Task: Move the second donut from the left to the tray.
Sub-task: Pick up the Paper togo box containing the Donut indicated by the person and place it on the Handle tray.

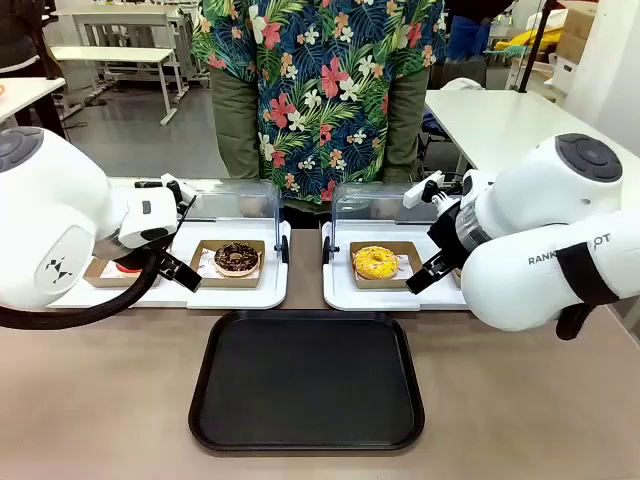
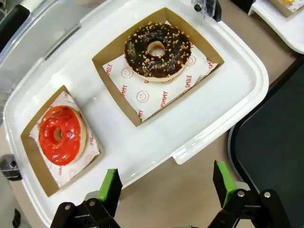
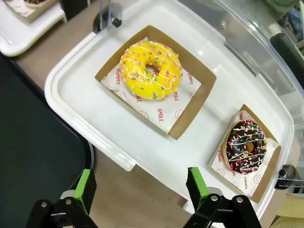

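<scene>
The second donut from the left [image 1: 237, 259] is a dark chocolate ring with pale sprinkles in a brown cardboard holder, second along the left white display tray. In the left wrist view this donut [image 2: 157, 50] lies well ahead of my left gripper [image 2: 166, 185], which hovers open and empty over the display tray's near edge. In the front view my left gripper [image 1: 176, 270] is just left of the donut. My right gripper [image 3: 140, 189] is open and empty, near a yellow donut [image 3: 150, 70]. The black tray [image 1: 305, 385] lies bare at the table's front middle.
A red-glazed donut [image 2: 61, 134] sits left of the chocolate one. The right display tray [image 3: 85, 95] also holds a dark donut with colourful sprinkles [image 3: 246, 146]. Clear lids [image 1: 235, 200] stand open behind both display trays. A person [image 1: 320, 90] stands at the far side.
</scene>
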{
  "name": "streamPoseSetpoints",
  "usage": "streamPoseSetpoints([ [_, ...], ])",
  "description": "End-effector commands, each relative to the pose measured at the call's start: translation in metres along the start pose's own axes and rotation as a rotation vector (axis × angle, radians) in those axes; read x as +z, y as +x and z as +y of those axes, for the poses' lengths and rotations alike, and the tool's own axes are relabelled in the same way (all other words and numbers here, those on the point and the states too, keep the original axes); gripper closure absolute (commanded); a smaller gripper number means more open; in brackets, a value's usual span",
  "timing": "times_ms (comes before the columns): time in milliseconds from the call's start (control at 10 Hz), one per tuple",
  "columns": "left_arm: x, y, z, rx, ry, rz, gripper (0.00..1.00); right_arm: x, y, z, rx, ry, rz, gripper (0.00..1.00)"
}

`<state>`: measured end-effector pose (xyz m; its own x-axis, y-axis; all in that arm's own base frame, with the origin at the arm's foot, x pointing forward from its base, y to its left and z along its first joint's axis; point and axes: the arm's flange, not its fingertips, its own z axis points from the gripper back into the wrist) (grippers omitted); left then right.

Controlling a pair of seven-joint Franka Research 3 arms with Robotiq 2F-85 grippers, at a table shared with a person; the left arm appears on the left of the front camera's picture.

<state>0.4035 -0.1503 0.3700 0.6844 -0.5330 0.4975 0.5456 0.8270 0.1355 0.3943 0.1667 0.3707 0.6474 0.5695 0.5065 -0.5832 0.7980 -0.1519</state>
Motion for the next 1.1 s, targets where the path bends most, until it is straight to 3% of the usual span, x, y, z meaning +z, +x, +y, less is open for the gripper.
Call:
streamPoseSetpoints([
  [0, 0.000, 0.000, 0.000, 0.000, 0.000, 0.000, 0.00, 0.000, 0.000, 0.000, 0.000, 0.000, 0.000, 0.00],
  [900, 0.000, 0.000, 0.000, 0.001, 0.000, 0.000, 0.00, 0.000, 0.000, 0.000, 0.001, 0.000, 0.000, 0.00],
  [1000, 0.024, 0.026, 0.012, 0.033, -0.072, -0.020, 0.00, 0.022, 0.028, -0.025, -0.043, 0.038, -0.021, 0.00],
])
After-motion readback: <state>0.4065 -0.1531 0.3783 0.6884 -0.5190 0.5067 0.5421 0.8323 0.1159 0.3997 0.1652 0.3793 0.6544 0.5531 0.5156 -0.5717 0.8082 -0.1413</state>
